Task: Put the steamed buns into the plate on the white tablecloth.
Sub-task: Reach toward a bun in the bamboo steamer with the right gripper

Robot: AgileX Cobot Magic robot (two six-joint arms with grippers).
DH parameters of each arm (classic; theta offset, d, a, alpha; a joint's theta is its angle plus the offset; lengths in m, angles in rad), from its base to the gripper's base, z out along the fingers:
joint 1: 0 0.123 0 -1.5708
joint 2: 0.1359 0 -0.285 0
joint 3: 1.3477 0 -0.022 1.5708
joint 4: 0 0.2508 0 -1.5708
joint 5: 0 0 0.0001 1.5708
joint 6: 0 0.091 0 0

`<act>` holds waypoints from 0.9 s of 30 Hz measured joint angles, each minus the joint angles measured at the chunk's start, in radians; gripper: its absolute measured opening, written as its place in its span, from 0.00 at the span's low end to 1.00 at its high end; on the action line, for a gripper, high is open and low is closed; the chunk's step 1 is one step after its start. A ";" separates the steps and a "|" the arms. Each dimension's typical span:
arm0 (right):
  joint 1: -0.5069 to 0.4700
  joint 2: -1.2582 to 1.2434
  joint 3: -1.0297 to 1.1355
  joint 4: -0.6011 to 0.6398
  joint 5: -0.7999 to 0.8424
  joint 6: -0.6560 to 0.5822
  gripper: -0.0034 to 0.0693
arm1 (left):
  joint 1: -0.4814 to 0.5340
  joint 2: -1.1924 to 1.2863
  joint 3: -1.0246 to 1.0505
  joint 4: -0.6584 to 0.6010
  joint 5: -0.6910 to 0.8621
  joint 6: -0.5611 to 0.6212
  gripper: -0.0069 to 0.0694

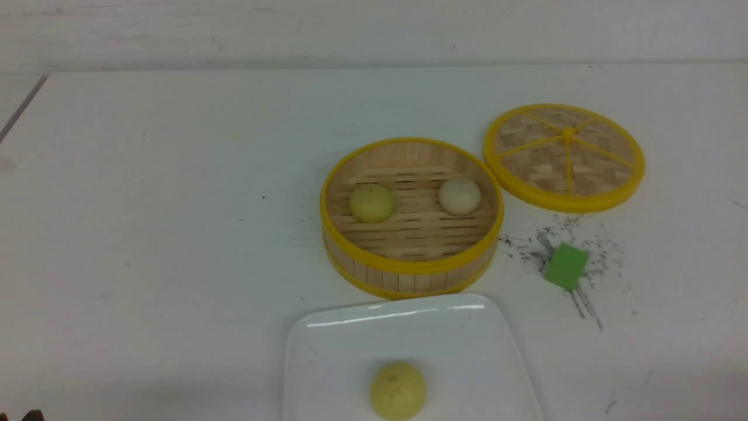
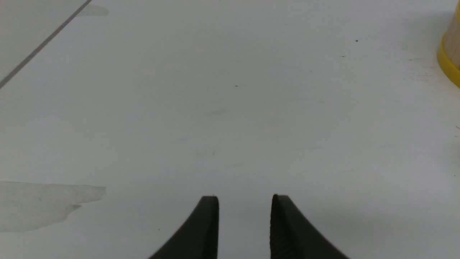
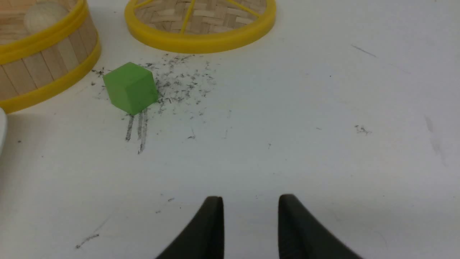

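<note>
One pale yellow steamed bun [image 1: 398,390] sits on the glossy white plate [image 1: 327,351] at the near edge of the white tablecloth [image 1: 163,204]. Another yellow bun [image 1: 371,202] and a whitish bun [image 1: 459,196] rest inside the bamboo steamer basket [image 1: 409,269]; the whitish one's top [image 3: 43,14] peeks over the basket rim in the right wrist view. My left gripper [image 2: 244,197] hovers over bare cloth, jaws apart, nothing between them. My right gripper [image 3: 251,198] likewise stands open and empty, short of the green cube. Only a sliver of my left arm shows in the front view.
The round woven lid [image 1: 564,156] lies flat to the right of the basket. A green cube [image 1: 565,266] rests among dark scuff marks [image 3: 179,82] near it. The basket's edge [image 2: 451,54] shows at the side of the left wrist view.
</note>
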 joint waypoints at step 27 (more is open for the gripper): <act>0.000 0.000 0.000 -0.001 0.000 0.000 0.38 | 0.000 0.000 0.000 0.036 0.002 0.000 0.41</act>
